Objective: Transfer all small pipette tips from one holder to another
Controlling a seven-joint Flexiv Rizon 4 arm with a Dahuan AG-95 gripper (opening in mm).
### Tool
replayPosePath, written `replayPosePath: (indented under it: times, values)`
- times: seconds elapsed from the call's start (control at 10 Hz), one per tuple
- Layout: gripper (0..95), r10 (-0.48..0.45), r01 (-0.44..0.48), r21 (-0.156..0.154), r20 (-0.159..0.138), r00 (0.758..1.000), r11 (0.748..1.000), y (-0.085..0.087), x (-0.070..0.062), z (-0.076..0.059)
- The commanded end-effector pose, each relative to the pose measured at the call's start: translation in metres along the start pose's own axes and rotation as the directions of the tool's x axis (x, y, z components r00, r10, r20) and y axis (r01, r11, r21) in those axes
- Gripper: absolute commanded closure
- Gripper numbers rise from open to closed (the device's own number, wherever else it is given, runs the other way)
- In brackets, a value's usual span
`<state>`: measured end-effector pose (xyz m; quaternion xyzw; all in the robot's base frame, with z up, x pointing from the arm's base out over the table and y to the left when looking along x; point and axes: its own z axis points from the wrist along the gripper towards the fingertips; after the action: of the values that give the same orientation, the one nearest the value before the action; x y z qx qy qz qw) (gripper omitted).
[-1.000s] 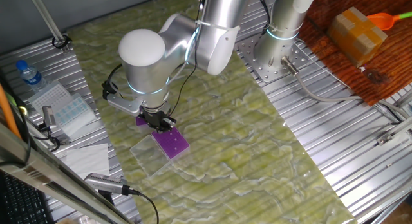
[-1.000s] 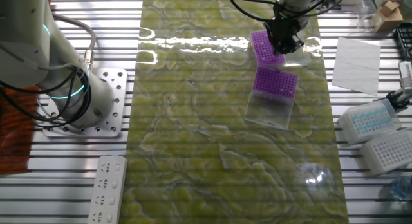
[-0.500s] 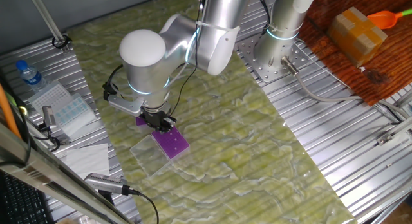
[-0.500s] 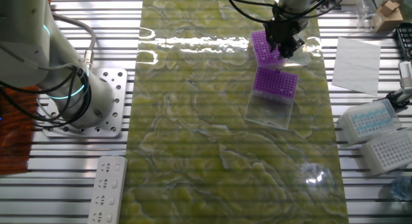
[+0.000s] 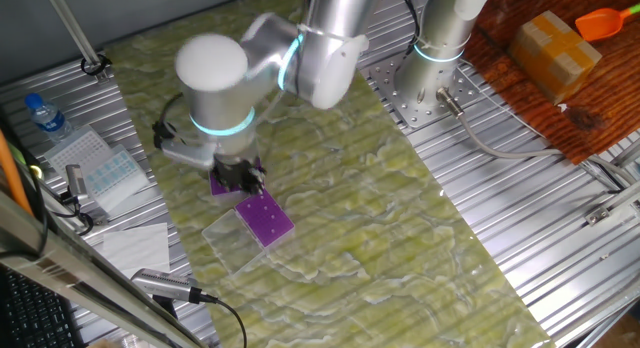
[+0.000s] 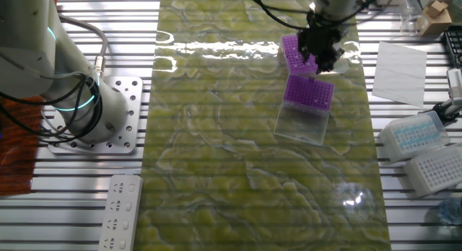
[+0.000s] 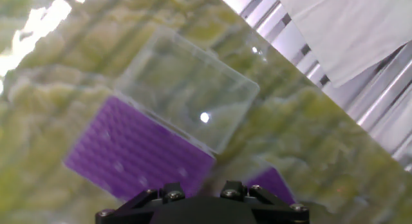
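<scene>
gripper [image 6: 321,55]: hangs low over the two purple racks, above the seam between them; fingers partly open, but I cannot tell whether it is carrying a tip.
far rack [image 6: 294,53]: purple, partly under the gripper; in one fixed view only a sliver [image 5: 221,185] shows past the wrist.
near rack [image 6: 309,91]: purple, just beside the far rack, with its clear hinged lid [image 6: 302,124] folded out flat on the mat away from the gripper.
tips [image 7: 118,166]: a few pale specks on the near rack's face in the hand view; too small to count. A few show in the far rack too, which is about half covered.
key relation: racks sit end to end, so the line between them runs under the hand; the near rack lies from the gripper toward the lid side, the far rack directly below or slightly behind it.
hand view: near rack [image 7: 138,153] and lid [image 7: 187,89] ahead of the fingers, a corner of the far rack [image 7: 275,185] to one side.
judgement: next move is likely a short drop or a short shift along that line; which rack is the source I cannot tell.
mat [image 6: 216,172]: green, carries both racks.
</scene>
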<state>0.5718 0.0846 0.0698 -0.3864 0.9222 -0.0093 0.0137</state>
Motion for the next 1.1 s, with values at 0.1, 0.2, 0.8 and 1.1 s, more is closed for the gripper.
replayPosePath:
  times: [0.1, 0.2, 0.8, 1.1]
  values:
    - [57.0, -0.024, 0.024, -0.001, 0.004, 1.0, 1.0, -0.015, 0.016, 0.004]
    - [57.0, -0.036, 0.036, 0.001, 0.005, 0.999, 0.999, -0.021, 0.021, 0.006]
    - [57.0, -0.086, 0.086, 0.006, 0.007, 0.996, 0.996, -0.039, 0.034, 0.011]
    - [57.0, -0.106, 0.106, 0.012, 0.011, 0.994, 0.994, -0.045, 0.042, 0.012]
